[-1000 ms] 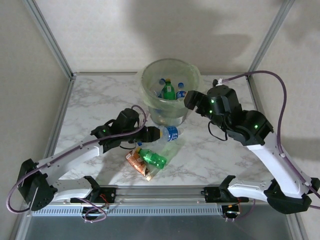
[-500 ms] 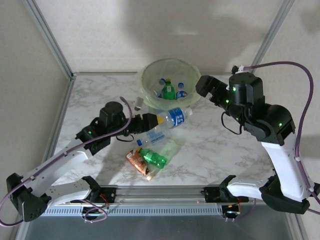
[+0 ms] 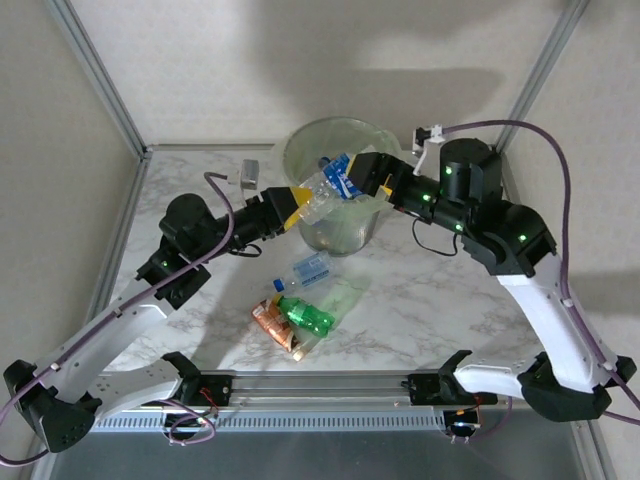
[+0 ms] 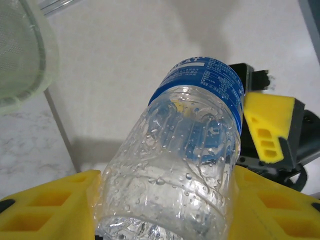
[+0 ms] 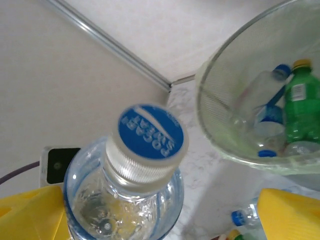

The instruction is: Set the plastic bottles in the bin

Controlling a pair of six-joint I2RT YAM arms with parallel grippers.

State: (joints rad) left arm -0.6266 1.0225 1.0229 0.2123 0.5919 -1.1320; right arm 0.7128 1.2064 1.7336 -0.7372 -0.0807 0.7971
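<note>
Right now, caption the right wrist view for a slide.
Clear plastic bottle with a blue cap between the right arm's open yellow fingers, translucent round bin beyond.

The white marbled table [image 3: 440,300] carries the bin [image 3: 335,232] at the middle of its far edge, a clear blue-labelled bottle [image 3: 308,270] lying near its centre, and a green bottle [image 3: 305,314] touching an orange-labelled bottle [image 3: 272,322] toward its near edge.
</note>
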